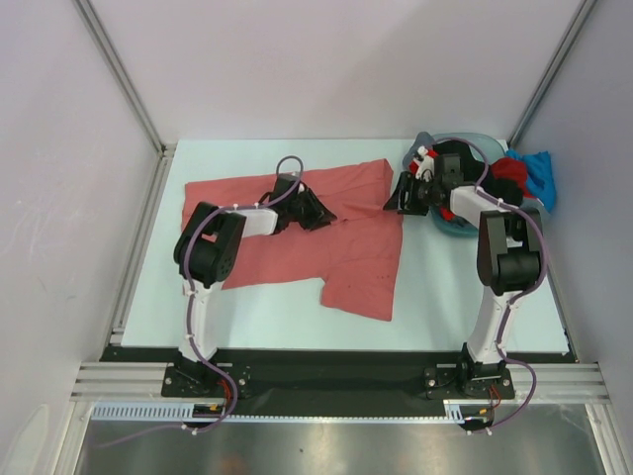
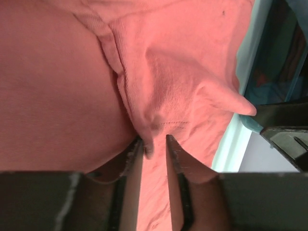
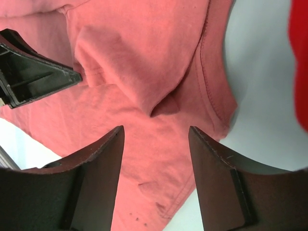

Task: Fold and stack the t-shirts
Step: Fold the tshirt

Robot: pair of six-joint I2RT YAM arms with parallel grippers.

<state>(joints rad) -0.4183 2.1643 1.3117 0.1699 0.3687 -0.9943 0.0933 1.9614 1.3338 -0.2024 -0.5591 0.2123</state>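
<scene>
A salmon-red t-shirt [image 1: 346, 257] lies spread on the pale table. My left gripper [image 1: 315, 210] is down on its upper middle. In the left wrist view the left gripper [image 2: 154, 139] stands narrow, still slightly open around a raised ridge of the salmon cloth [image 2: 183, 72], and wrinkles run out from its tips. My right gripper [image 1: 404, 198] hovers at the shirt's right edge. The right wrist view shows that gripper [image 3: 155, 130] part open above the cloth [image 3: 144, 57], holding nothing. More t-shirts, red [image 1: 509, 170], black [image 1: 504, 190] and blue [image 1: 539, 173], lie heaped at the back right.
A grey-blue basin [image 1: 457, 228] stands at the back right under the right arm, with the heaped shirts in and beside it. Grey walls and metal rails enclose the table. The two grippers are close together, and the left one's finger [image 3: 29, 72] shows in the right wrist view.
</scene>
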